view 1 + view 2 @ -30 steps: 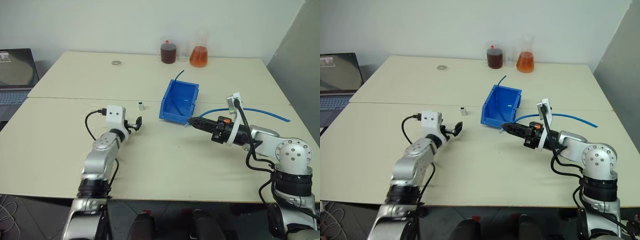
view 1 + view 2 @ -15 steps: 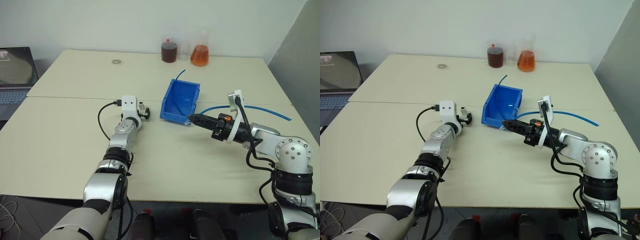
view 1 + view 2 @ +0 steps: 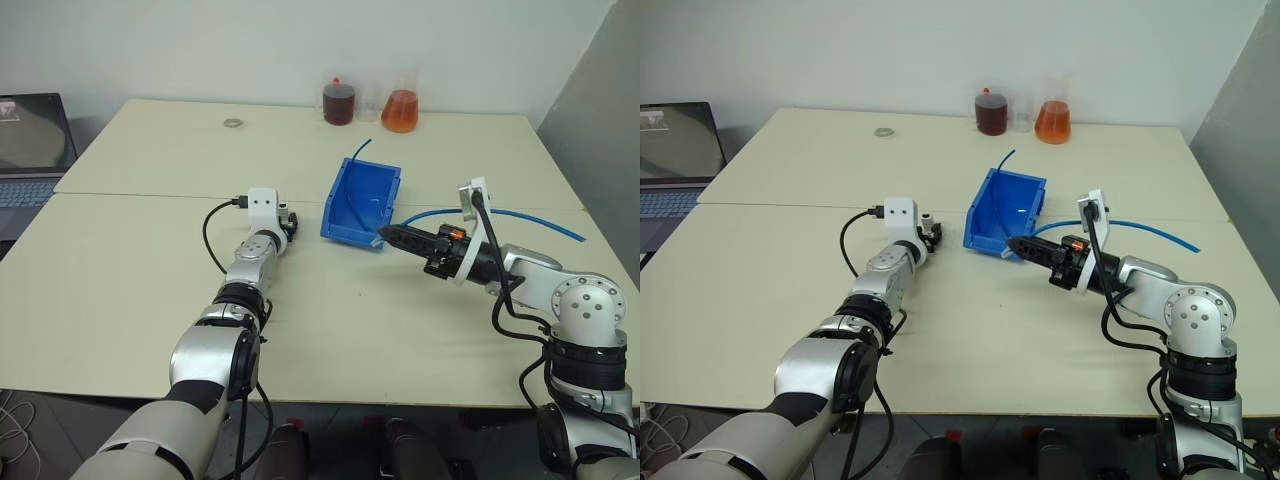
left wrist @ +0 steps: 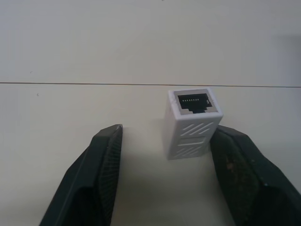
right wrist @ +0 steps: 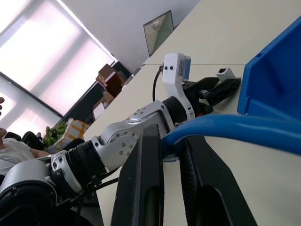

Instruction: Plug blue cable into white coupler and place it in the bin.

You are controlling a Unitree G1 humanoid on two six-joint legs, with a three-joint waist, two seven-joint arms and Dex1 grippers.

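Since a second ago the left gripper (image 4: 164, 155) has been carried forward to straddle the white coupler (image 4: 193, 123), its fingers apart and not yet gripping. The coupler stands upright just left of the bin (image 3: 362, 203), socket facing up. The squeeze is best centred on its sides. The blue cable (image 5: 235, 129) is pinched by the right gripper (image 3: 385, 236) at the bin's front.

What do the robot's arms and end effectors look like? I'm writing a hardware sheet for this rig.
Both arms are silver-grey metal with black joint sections. Each wrist carries a white boxy camera housing fed by a looping black cable. The left end effector has two black wedge-shaped fingers with ridged inner pads. The right end effector is black too, with a white ring and an orange detail behind it.
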